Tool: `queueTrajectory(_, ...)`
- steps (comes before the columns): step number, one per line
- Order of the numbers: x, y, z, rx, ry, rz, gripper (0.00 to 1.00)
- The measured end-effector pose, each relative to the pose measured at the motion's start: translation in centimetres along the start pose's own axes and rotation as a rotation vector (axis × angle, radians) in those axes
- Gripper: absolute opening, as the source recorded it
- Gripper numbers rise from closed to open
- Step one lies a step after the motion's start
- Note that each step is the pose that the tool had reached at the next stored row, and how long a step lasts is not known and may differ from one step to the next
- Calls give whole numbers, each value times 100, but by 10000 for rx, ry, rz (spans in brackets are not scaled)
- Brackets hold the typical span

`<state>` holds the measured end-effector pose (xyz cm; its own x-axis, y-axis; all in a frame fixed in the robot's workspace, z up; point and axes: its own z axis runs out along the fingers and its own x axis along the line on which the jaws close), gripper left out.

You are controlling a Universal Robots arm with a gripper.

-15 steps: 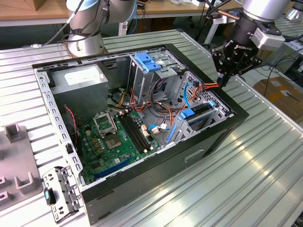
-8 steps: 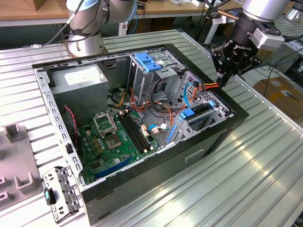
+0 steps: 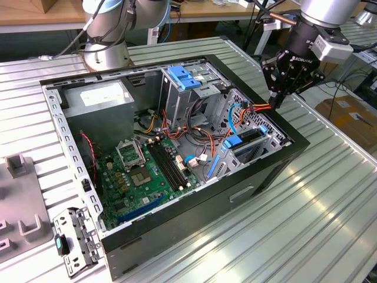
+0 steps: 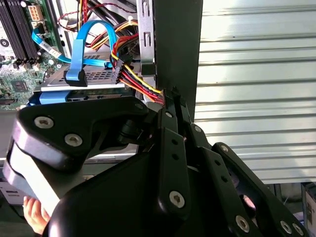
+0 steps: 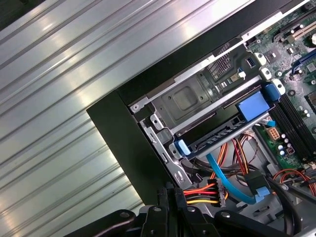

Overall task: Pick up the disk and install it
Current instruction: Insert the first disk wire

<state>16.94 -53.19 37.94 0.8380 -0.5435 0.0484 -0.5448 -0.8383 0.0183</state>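
Observation:
The disk lies flat in a drive bay of the open computer case, held in a blue carrier. In the exterior view that bay is at the case's right end. A blue data cable runs to the disk's end. My gripper hangs over the case's right wall, just beside the bay. Its fingers are shut on the red, orange and yellow power wires, whose black connector sits near the disk's end.
Inside the case are a green motherboard, a grey power-supply box and an upper drive cage with a blue latch. The arm's base stands behind the case. Grey fixtures and a metal bracket lie at the exterior view's left. A hand shows low down in the second wrist view.

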Motion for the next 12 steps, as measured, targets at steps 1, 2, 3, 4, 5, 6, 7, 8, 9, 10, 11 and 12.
queueTrajectory(1, -2, 2, 0, 0, 0, 0, 16)
queueTrajectory(2, -4, 2, 0, 0, 1, 0, 16)
queueTrajectory(3, -6, 4, 0, 0, 0, 0, 16)
queueTrajectory(4, -8, 5, -1, 0, 1, 0, 16)
queueTrajectory(5, -10, 7, 0, 0, 0, 0, 16)
queueTrajectory(6, -12, 8, 0, 0, 0, 0, 16)
queueTrajectory(7, -13, 8, 0, 0, 0, 0, 16)
queueTrajectory(8, -14, 9, -1, 0, 0, 0, 16)
queueTrajectory(9, -15, 10, -1, 0, 0, 0, 16)
queueTrajectory(10, -17, 11, -1, 0, 0, 0, 16)
queueTrajectory(11, -19, 12, -1, 0, 0, 0, 16)
queueTrajectory(12, -20, 13, -1, 0, 0, 0, 16)
